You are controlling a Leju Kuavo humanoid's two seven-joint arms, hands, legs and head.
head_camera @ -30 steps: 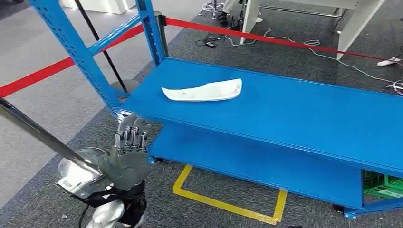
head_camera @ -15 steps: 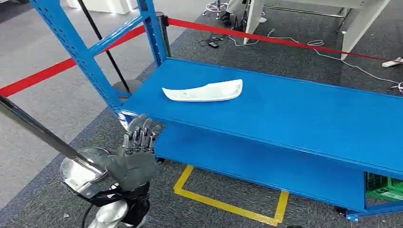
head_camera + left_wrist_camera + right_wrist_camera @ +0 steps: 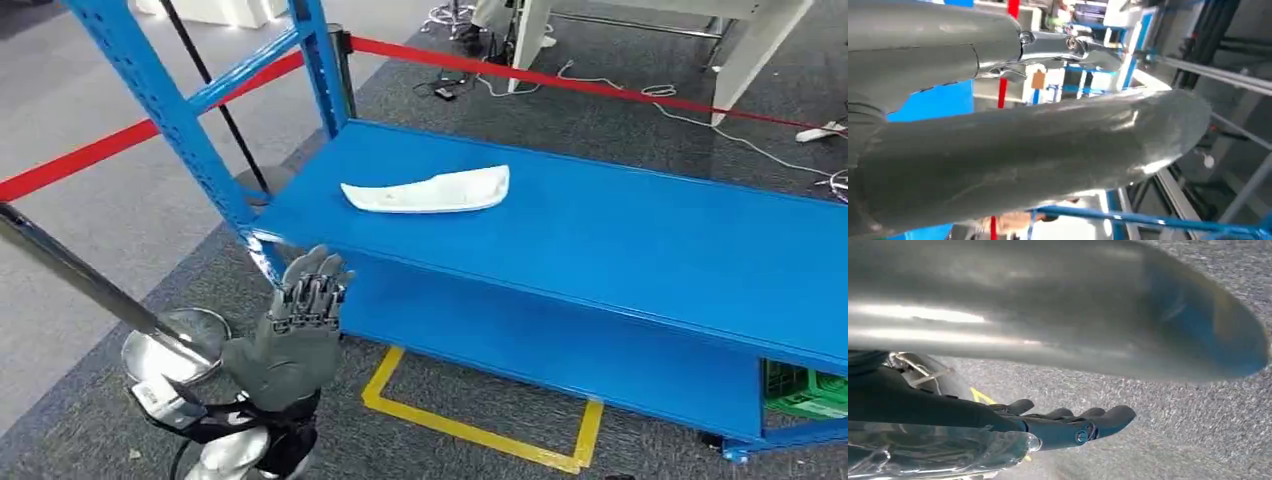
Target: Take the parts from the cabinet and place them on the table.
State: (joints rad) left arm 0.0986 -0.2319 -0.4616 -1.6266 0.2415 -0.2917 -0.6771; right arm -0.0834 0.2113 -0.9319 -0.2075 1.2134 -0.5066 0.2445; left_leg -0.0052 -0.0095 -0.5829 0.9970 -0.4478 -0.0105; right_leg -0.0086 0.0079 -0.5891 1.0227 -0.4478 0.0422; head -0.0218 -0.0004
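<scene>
A long white curved part (image 3: 430, 191) lies on the upper blue shelf (image 3: 620, 240) of the cabinet, toward its left end. My left hand (image 3: 293, 335) is raised in front of the shelf's left front corner, below and left of the part, fingers pointing up and holding nothing. In the left wrist view the hand (image 3: 1023, 150) looms close with blue racking behind it. In the right wrist view my right hand (image 3: 1058, 426) hangs over grey carpet, its dark fingers (image 3: 1098, 417) stretched out and holding nothing.
Blue uprights (image 3: 160, 110) frame the cabinet's left side, and a lower shelf (image 3: 520, 340) sits beneath. Red barrier tape (image 3: 560, 80) runs behind, with a stanchion base (image 3: 165, 350) at my left. Yellow floor marking (image 3: 480, 430), a green crate (image 3: 805, 392) and white table legs (image 3: 745, 50) stand around.
My left hand has moved right at about the same height. The white part has stayed where it was.
</scene>
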